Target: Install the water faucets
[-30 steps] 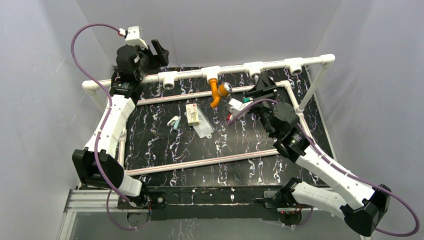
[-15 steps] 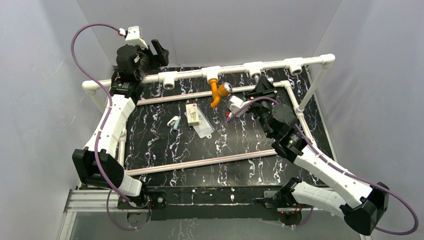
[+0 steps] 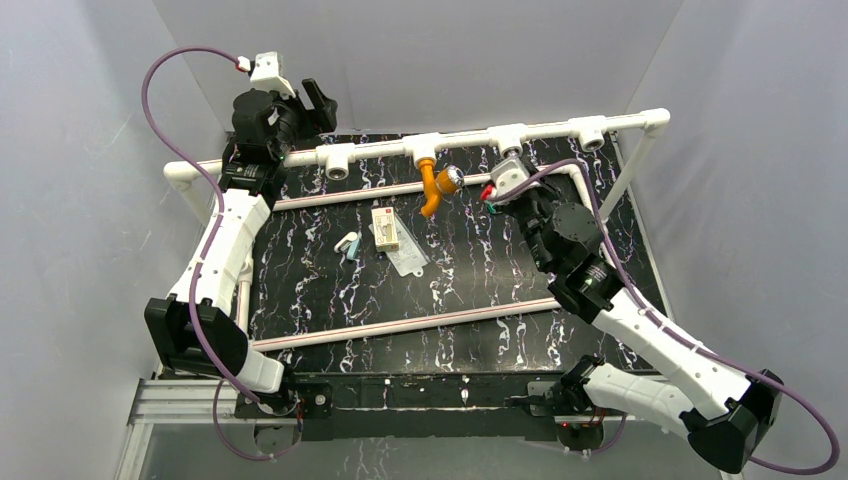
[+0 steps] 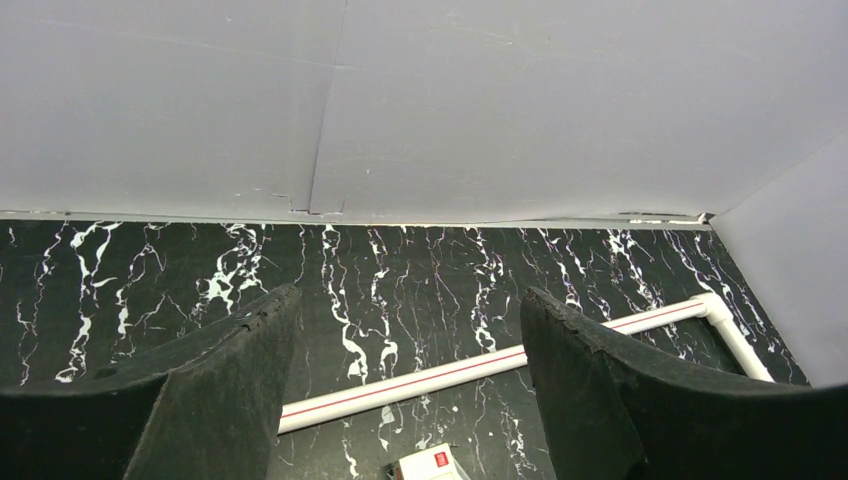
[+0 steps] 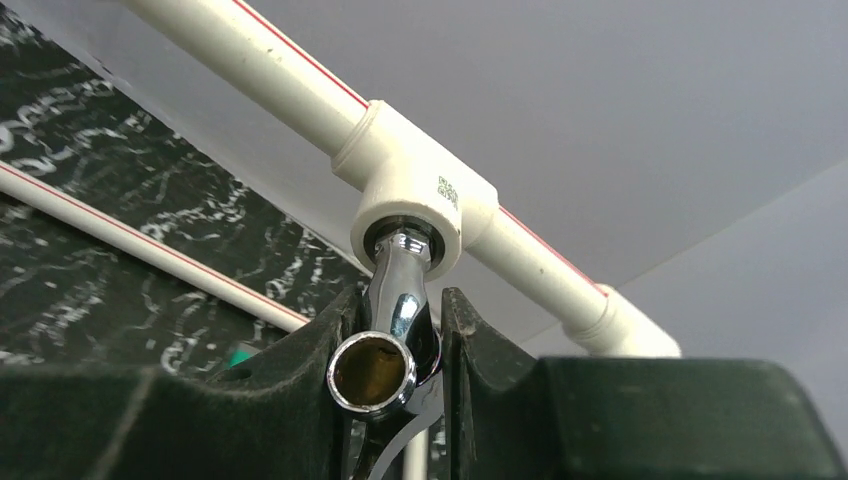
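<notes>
Two faucets in play, and one has just moved! Nearest, the surface (image 3: 450, 290) carries only the leftovers: a clear bag (image 3: 408, 255), a small cream box (image 3: 384, 228), a small white-and-teal item and a little green block (image 3: 348, 243). A second ago the right wrist was already up by the white pipe. Now it has turned, and the right pincer (image 5: 400, 335) is narrowed tight on the chrome faucet (image 5: 393, 300).

The wrist view tells it: the faucet's inlet end sits right at the mouth of a tee socket (image 5: 425, 210) on the white pipe (image 3: 380, 150), seemingly just entering. I'd call that lined up, with the screwing-in already under way. One socket leftward, the orange faucet (image 3: 434, 185) already hangs from its tee, spout down.

Farthest back, the left pincer (image 4: 408, 298) hangs wide and empty, unchanged.

Writing? The tee bears a small square printed code, unreadable. The box shows a red patch and print too small to make out.
</notes>
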